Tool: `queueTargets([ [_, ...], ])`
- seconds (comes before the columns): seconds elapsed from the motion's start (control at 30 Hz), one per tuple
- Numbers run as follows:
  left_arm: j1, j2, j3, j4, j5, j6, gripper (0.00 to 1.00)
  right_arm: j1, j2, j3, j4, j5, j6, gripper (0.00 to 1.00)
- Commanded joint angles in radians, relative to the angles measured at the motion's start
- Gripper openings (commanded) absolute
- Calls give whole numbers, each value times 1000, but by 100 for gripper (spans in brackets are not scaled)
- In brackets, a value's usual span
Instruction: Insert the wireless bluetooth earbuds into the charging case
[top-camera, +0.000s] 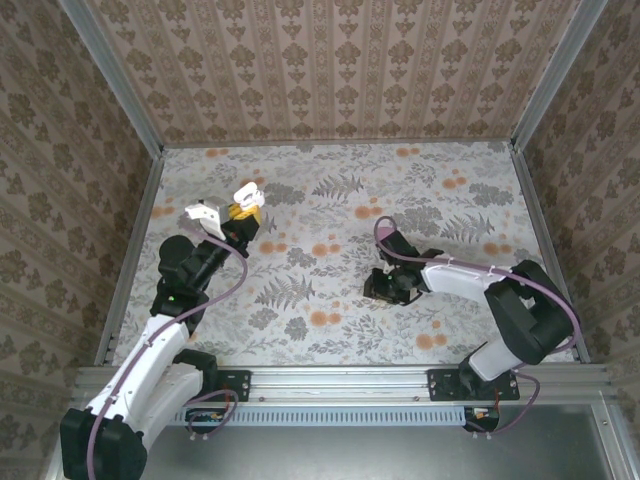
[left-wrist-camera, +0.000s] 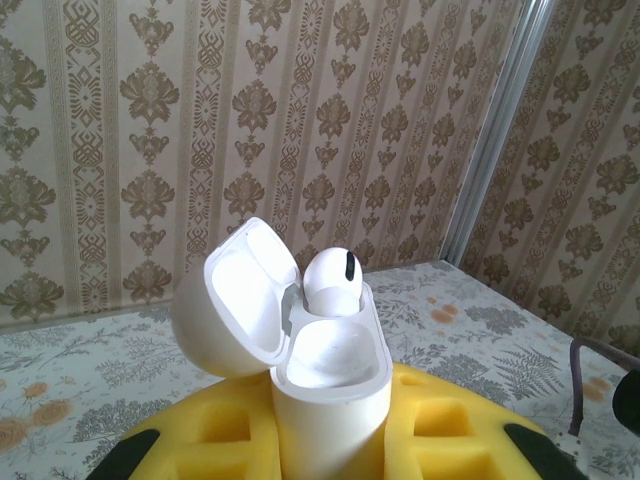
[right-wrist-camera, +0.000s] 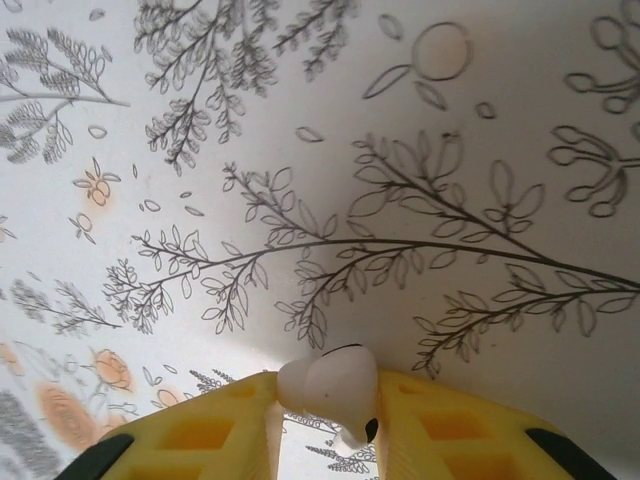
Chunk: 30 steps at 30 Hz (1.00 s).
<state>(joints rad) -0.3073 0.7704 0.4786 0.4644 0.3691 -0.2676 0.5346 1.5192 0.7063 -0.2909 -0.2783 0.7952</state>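
Left gripper first: its yellow foam pads are clamped tight on a glossy white, pebble-shaped plastic charging case, which stands upright between them. The hinged lid is swung open toward the left pad. A small white plastic seated earbud with a black oval mark sits in the socket farthest from the wrist, its head poking above the rim. The nearer socket shows bare white.

Over to the right gripper: its pads are pinched nearly together on a second tiny white plastic bud, the gripped earbud. It sits right at the fingertips, its dark-tipped stem angled down toward the right pad. The leaf-printed table surface lies close ahead of the fingertips; whether the bud touches it, I cannot tell.

From above, the right gripper sits well apart from the left gripper and the case.
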Motion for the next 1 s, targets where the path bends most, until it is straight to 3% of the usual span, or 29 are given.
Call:
queueTargets([
  [0.0,-6,-16,14,36,-4,18,17,-23,-34,-4,-22,-23,2,38],
  [0.23,-7,-16,13,38,-2,18,17,-24,-75,61,-192,125,-37,41],
  [0.53,-7,-14,12,39,-3,18,17,7,-120,103,-174,89,-56,35],
  [0.97,-9,-8,12,44,1,14,17,51,15,166,-171,29,-54,35],
])
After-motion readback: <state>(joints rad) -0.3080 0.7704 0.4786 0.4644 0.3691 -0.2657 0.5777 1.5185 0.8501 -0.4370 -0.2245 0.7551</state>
